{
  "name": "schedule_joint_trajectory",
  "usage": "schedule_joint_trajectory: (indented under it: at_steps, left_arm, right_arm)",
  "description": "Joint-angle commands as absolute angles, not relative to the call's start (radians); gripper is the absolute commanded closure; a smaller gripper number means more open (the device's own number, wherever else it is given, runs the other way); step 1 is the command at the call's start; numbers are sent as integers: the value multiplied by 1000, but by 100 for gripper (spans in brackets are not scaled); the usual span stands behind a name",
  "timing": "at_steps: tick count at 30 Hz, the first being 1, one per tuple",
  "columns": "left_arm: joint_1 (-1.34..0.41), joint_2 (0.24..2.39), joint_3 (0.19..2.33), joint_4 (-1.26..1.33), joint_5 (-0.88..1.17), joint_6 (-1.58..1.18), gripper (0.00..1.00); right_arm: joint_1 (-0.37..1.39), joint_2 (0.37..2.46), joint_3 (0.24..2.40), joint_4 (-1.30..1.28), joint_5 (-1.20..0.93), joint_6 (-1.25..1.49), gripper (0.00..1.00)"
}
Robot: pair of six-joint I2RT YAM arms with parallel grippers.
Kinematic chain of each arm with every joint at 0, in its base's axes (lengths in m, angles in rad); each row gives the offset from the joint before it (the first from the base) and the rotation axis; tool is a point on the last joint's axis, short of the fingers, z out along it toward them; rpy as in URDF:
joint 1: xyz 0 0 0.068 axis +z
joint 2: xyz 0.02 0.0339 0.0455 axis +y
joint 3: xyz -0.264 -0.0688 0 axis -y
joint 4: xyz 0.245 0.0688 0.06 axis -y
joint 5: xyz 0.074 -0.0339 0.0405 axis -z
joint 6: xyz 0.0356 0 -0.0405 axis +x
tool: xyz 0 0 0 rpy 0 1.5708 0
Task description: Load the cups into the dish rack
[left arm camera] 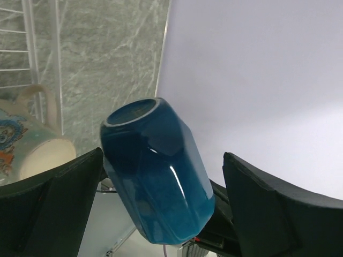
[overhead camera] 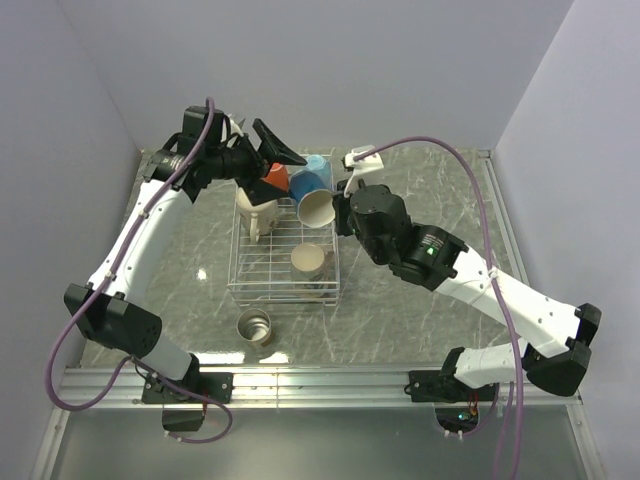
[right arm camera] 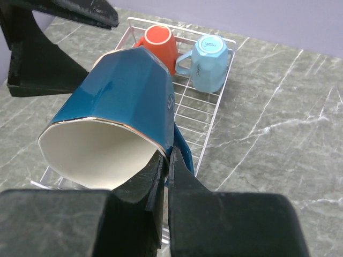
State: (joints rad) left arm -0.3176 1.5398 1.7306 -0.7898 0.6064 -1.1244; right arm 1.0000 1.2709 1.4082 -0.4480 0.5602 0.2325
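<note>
Nearest you, the shiny steel handled mug (overhead camera: 255,327) stands upright, mouth up, on the grey marbled tabletop (overhead camera: 400,320). It is just outside the near end of the silver-white wire dish rack (overhead camera: 236,285). Inside the rack's near half sits the beige ceramic mug (overhead camera: 308,262); you cannot tell from above how it is tipped.

Further in, your right gripper (right arm camera: 167,160) is pinched tight on the rim of the dark blue faceted mug (right arm camera: 118,91), which has a cream inside. The grip is right beside the mug's handle. The gripper holds the mug in the air over the rack's far half, lying roughly on its side. The open mouth faces back toward the right wrist and the base points away toward the left arm.

Just left of it, in the rack along the left wall, you have the white ceramic mug (overhead camera: 258,212) with a blue-and-orange print.

Your left gripper (left arm camera: 161,155) is spread wide, with one black finger (left arm camera: 53,209) on each side of the dark blue mug's base end. It is not clamped on the mug. The finger nearer the printed mug sits right against the mug's wall, but you cannot tell whether it touches.

At the rack's far end the orange mug (right arm camera: 159,45) and the light blue mug (right arm camera: 210,61) stand side by side. Both are upside down, and the orange one is on the left.
</note>
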Motion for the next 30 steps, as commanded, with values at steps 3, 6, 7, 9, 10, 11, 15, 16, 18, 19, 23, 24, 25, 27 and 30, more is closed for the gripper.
schedule_joint_trajectory:
  at_steps: [3,6,7,9,10,11,15,16,18,19,23,24,25,27,30]
  left_arm:
    - [-322,1513,1669,-609,713,-1209,1]
    - [-325,1540,1692,-647,739,-1200,1]
    - [-325,1554,1710,-663,744,-1189,1]
    - [-328,1559,1715,-654,761,-1192,1]
    - [-328,1555,1704,-640,770,-1209,1]
    - [-330,1554,1698,-624,788,-1219,1]
    - [-333,1555,1695,-595,816,-1239,1]
    - [-333,1558,1709,-612,816,-1230,1]
    - [-333,1562,1713,-609,825,-1227,1]
    - [-333,1560,1706,-586,831,-1235,1]
    - [-336,1545,1671,-508,854,-1281,1]
    - [-336,1543,1669,-508,854,-1285,1]
    - [-336,1545,1670,-509,856,-1284,1]
    - [-334,1549,1674,-522,856,-1278,2]
    - [-336,1552,1669,-520,854,-1287,3]
  right_arm:
    - [1014,1272,1489,-282,606,230,100]
    - [1023,1288,1505,-275,624,233,100]
    - [1026,1293,1511,-265,632,227,100]
    - [1032,1307,1528,-256,653,221,100]
    - [1032,1313,1535,-252,657,216,100]
    - [1037,1322,1545,-247,667,210,100]
    - [1040,1342,1565,-226,676,192,100]
    - [1039,1342,1565,-222,675,190,100]
    - [1043,1339,1559,-207,666,193,100]
    - [1045,1336,1554,-204,660,195,100]
    - [1051,1338,1542,-198,632,216,100]
    - [1058,1339,1540,-193,632,221,100]
    - [1061,1339,1536,-192,635,221,100]
    - [1072,1339,1534,-183,637,219,100]
    - [1086,1339,1531,-169,634,215,100]
